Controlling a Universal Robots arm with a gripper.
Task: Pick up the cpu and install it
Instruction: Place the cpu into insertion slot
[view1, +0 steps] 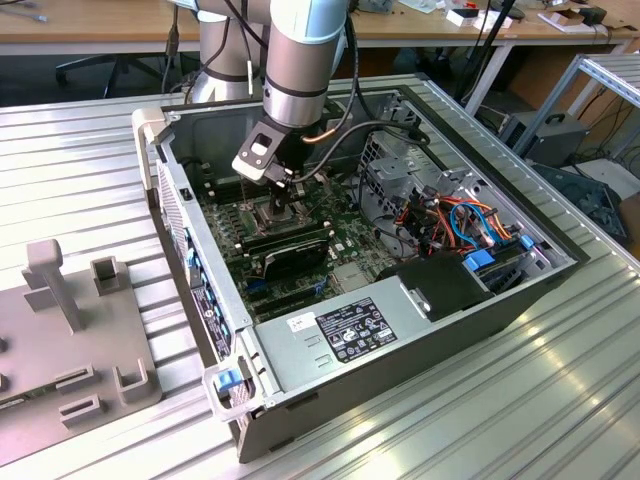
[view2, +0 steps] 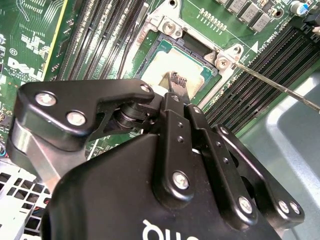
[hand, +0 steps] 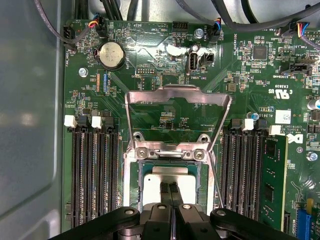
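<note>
Black end effector (view1: 283, 200) inside open grey computer case (view1: 480, 335).
Exterior view: poised over green motherboard (view1: 345, 225). Second wrist view: fingers (view2: 180, 91) clenched together, tips on small silver-grey square cpu (view2: 152, 67) seated in dark socket (view2: 190, 46). First wrist view: hinged metal frame (hand: 177, 90) swung open.

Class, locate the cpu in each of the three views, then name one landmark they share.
Exterior view: hidden under the gripper, on the motherboard inside the computer case.
First wrist view: the cpu lies flat in the socket, next to the raised metal frame.
Second wrist view: the cpu in the socket, just past the gripper.
Shared landmark: the gripper, fingertips together over the cpu.
</note>
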